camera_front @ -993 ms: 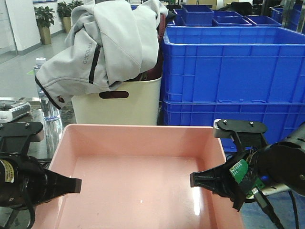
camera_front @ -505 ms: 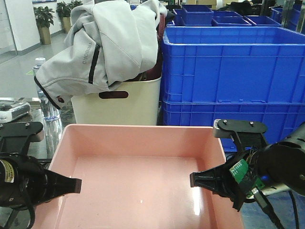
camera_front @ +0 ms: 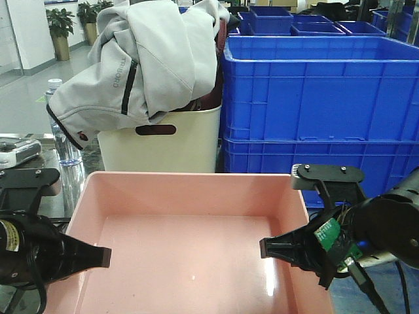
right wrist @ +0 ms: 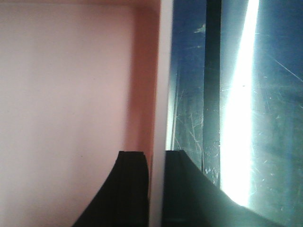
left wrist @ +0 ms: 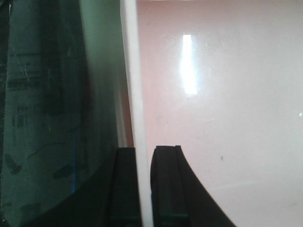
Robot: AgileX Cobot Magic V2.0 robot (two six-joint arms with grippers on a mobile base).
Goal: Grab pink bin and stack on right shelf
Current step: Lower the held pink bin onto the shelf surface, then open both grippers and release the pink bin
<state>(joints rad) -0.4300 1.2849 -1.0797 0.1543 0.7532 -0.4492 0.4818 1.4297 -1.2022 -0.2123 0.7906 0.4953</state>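
Observation:
The pink bin [camera_front: 190, 248] fills the lower middle of the front view, wide, shallow and empty. My left gripper [camera_front: 84, 256] is shut on its left rim, one finger inside the wall and one outside; the left wrist view shows the rim [left wrist: 136, 94] between the fingers of the left gripper [left wrist: 143, 158]. My right gripper [camera_front: 288, 252] is shut on the right rim in the same way, and the right wrist view shows it [right wrist: 157, 158] astride the bin wall [right wrist: 144, 71]. The dark glossy shelf top [right wrist: 189, 118] with a black tape line [right wrist: 213, 71] lies just outside the bin's right wall.
Stacked blue crates [camera_front: 321, 98] stand close behind the bin on the right. A cream handled basket [camera_front: 163, 140] with a grey jacket [camera_front: 144, 59] over it stands behind on the left. A water bottle [camera_front: 65, 147] is at far left. A dark reflective surface [left wrist: 47, 118] lies beside the left wall.
Almost nothing. The bin and both grippers have shifted by a few pixels to the left and down, with the grips unchanged.

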